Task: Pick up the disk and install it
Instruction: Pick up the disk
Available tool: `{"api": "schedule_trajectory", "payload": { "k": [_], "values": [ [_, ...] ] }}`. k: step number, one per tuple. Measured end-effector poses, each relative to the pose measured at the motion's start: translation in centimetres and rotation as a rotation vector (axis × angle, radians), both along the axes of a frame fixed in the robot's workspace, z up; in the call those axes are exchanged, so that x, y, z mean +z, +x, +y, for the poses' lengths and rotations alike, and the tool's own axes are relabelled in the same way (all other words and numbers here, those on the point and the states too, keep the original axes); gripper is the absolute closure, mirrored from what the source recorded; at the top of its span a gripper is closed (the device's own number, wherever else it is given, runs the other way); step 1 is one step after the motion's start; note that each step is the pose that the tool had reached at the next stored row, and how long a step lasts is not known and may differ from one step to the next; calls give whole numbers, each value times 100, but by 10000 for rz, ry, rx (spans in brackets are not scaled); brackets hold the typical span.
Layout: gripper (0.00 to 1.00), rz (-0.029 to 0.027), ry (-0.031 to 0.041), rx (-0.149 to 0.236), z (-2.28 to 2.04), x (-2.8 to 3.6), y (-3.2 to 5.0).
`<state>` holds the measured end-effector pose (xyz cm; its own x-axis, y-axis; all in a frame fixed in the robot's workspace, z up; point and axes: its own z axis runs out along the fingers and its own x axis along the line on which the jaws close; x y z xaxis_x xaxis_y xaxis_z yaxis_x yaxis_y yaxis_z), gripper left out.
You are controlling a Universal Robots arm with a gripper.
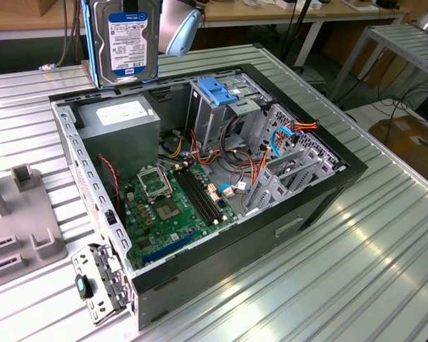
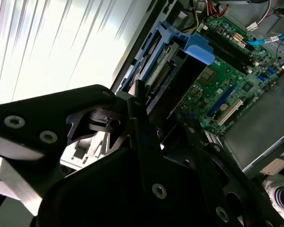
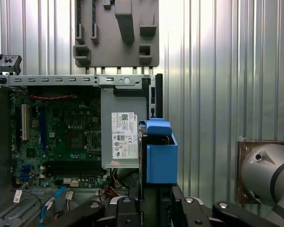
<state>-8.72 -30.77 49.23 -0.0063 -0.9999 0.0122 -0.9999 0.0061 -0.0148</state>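
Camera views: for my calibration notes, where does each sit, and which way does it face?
Exterior view: off the arm, looking down slantwise into the open case; arm joint beside the raised disk.
First wrist view: at the wrist, facing straight down into the case; gripper and arm joint show.
Second wrist view: at the wrist, looking past the gripper, shut on the disk, toward the motherboard.
Both wrist views share disk and motherboard.

disk: white-blue label, blue frame | motherboard: green | table: silver
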Motion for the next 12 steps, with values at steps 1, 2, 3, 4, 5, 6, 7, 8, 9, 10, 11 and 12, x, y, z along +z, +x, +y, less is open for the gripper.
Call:
{"api": "schedule_trajectory", "payload": {
  "k": [1, 2, 3, 4, 5, 6, 7, 8, 9, 10, 11, 12],
  "values": [
    [65, 1, -1, 0, 0, 0, 8],
    [65, 0, 0, 0, 0, 0, 24],
    [65, -1, 1, -1, 0, 0, 40],
    [65, 0, 0, -2, 0, 0, 53],
    [65, 0, 0, -2, 0, 0, 68],
    [65, 0, 0, -1, 0, 0, 82],
    [65, 0, 0, -1, 0, 0, 112],
    [65, 0, 0, -1, 0, 0, 139],
    [65, 0, 0, -2, 0, -1, 171],
    [65, 0, 0, -2, 0, -1, 201],
    [65, 0, 0, -1, 0, -1, 227],
    [65, 0, 0, 0, 0, -1, 254]
  ]
}}
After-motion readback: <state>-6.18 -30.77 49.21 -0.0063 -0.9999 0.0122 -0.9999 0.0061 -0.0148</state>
